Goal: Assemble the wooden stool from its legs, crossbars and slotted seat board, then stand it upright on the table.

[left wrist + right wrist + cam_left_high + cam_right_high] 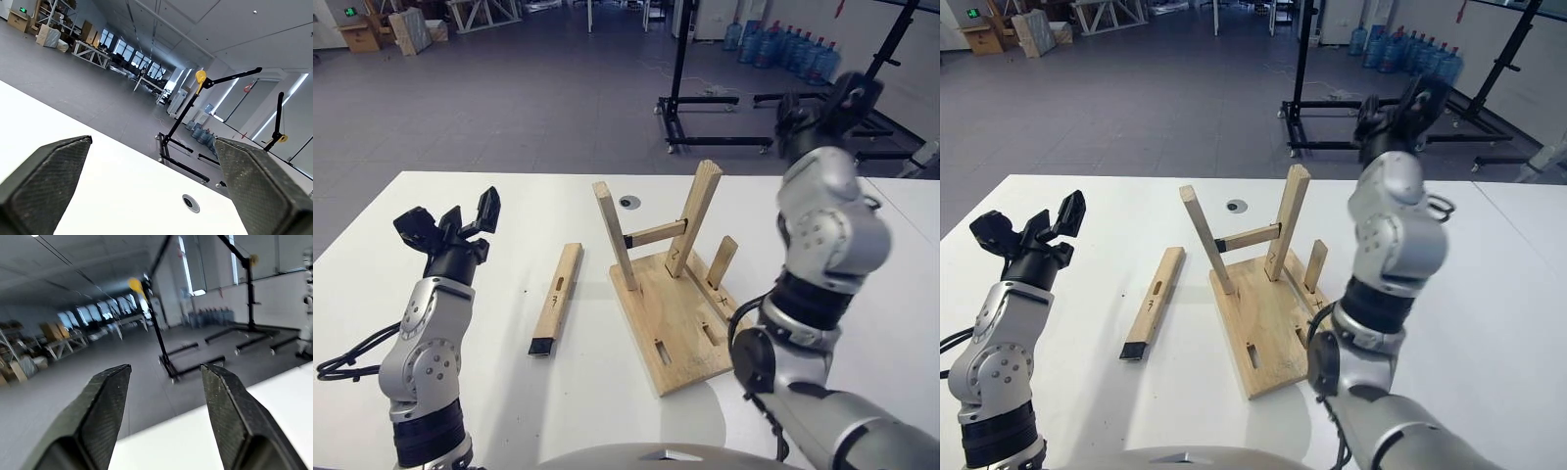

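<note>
Wooden seat board (680,328) is lying slot-side up at mid-bench (558,392), with a left leg (614,235) and a right leg (695,217) standing in it, joined by a crossbar (656,234). A shorter piece (722,262) is leaning at its right edge. I am judging the leg lying along the board's right edge to be next. I am planning to grip it across its narrow sides near the middle, tip it upright and press it straight into a vacant near slot (663,352). Left jaws (450,217) are hanging wide open and empty, raised well left of that leg. Right jaws (166,372) are half open and empty too, high beyond the board's far right.
</note>
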You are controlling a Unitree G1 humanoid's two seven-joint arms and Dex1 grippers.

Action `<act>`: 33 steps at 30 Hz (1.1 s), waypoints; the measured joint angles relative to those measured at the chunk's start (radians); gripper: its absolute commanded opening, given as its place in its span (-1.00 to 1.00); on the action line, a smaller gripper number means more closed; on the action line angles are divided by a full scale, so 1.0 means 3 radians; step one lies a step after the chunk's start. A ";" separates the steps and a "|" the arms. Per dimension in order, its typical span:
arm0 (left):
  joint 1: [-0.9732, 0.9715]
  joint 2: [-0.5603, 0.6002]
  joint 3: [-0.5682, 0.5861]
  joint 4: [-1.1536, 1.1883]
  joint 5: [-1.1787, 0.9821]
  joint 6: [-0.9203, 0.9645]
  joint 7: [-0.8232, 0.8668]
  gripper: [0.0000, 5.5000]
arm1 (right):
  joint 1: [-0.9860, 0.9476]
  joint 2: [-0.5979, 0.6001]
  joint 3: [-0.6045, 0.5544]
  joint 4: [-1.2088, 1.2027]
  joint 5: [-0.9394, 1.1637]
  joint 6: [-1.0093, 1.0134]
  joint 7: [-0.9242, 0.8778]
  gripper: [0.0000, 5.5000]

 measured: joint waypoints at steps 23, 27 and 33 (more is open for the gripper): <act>0.1174 0.0069 -0.0318 -0.1005 -0.0289 0.0895 0.0501 0.96 | 0.2827 -0.1714 0.0927 0.0042 0.0555 -0.0052 0.2615 0.71; 0.1167 0.0052 -0.0324 -0.0977 -0.0307 0.0895 0.0518 0.96 | 0.2841 -0.1662 0.1137 0.0105 0.0422 -0.0191 0.2547 0.71; 0.1094 0.0012 -0.0361 -0.0948 -0.0300 0.0895 0.0533 0.96 | 0.2841 -0.1641 0.1309 0.0286 0.0238 -0.0352 0.2481 0.71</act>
